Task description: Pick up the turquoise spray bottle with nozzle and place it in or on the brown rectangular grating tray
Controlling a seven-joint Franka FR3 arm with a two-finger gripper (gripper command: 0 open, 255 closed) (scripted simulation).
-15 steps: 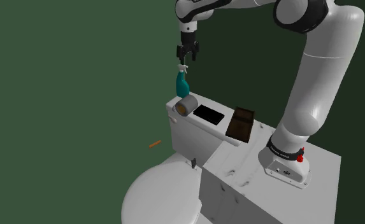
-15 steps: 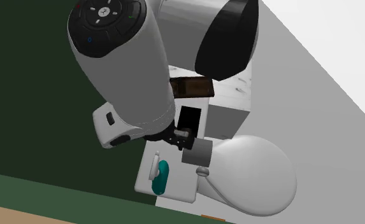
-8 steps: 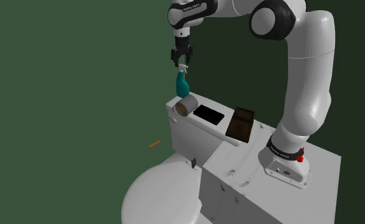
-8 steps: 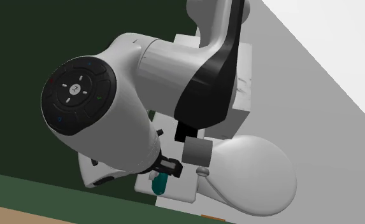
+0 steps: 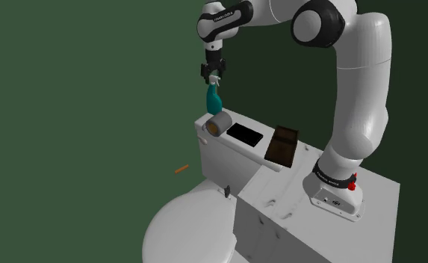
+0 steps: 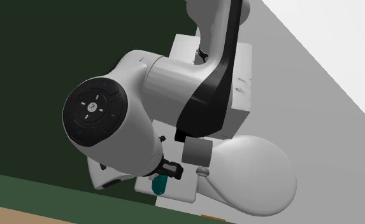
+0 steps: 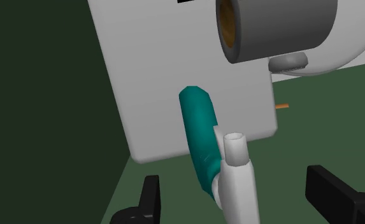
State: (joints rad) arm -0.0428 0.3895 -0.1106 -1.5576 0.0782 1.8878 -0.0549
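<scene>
Open gripper (image 7: 236, 188), fingers spread wide and holding nothing, poised over the upright turquoise spray bottle (image 7: 200, 137) on the cistern lid (image 7: 168, 70), straddling its white nozzle (image 7: 237, 159) for a top grasp; brown tray (image 5: 282, 146) lies nearer the stand (image 5: 332, 224)

Spray bottle (image 5: 214, 98): turquoise body, white nozzle, standing upright at one end of white tank lid (image 7: 149, 76). Grating tray (image 5: 283, 146): brown, rectangular, at lid's opposite end, well apart.
</scene>
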